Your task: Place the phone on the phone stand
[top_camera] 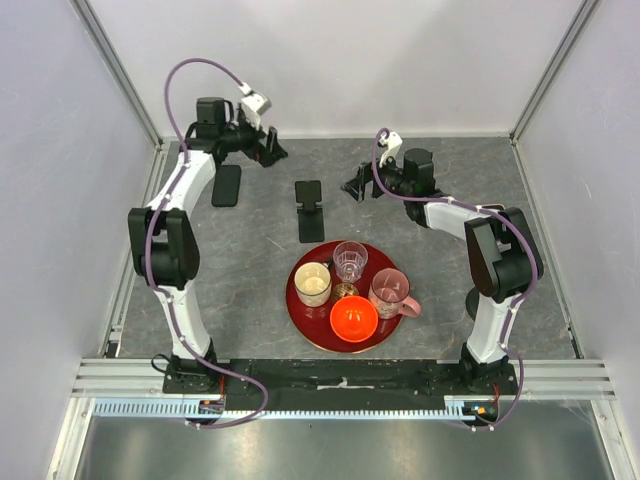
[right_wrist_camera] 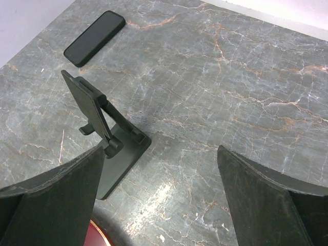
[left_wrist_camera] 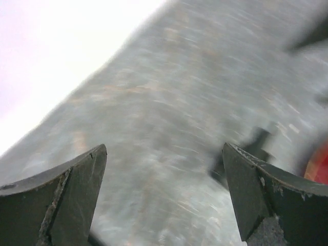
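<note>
Lying flat, phone [right_wrist_camera: 95,38], near left fingers [left_wrist_camera: 66,200], beyond phone stand [right_wrist_camera: 123,156] from right fingers [right_wrist_camera: 266,205] (both spread wide).

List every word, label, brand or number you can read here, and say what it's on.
None can be read.
The phone: plain dark face, no logo showing.
The phone stand: bare black.
Cups and bowl on the red tray: no lettering visible.
Left wrist view: too blurred to tell.
</note>
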You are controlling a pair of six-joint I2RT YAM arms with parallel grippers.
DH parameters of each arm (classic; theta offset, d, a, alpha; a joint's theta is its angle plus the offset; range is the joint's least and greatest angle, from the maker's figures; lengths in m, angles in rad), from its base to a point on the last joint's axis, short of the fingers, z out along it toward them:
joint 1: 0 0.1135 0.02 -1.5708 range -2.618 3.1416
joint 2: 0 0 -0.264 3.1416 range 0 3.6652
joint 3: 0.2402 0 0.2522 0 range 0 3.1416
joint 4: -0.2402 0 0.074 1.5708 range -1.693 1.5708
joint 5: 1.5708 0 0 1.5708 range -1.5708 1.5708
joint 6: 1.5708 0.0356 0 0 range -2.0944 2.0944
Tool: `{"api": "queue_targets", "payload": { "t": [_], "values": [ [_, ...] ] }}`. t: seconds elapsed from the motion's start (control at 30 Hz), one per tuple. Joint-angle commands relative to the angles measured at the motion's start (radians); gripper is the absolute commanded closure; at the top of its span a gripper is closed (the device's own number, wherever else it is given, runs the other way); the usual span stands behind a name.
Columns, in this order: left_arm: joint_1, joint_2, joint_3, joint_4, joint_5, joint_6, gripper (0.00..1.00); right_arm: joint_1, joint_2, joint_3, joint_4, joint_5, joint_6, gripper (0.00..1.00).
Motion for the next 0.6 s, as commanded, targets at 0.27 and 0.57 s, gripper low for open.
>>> {"api": "queue_targets", "payload": {
  "t": [0.27,0.57],
  "values": [
    [0.091,0.365,0.607,-0.298,-0.933,-0.385,0.0,0.004,-0.046,0.002,0.045,-0.002,-0.008,0.02],
    [0.097,0.451,0.566,-0.35,-0.888,-0.334,0.0,0.004,-0.043,0.002,0.061,-0.014,0.003,0.02]
  ]
}}
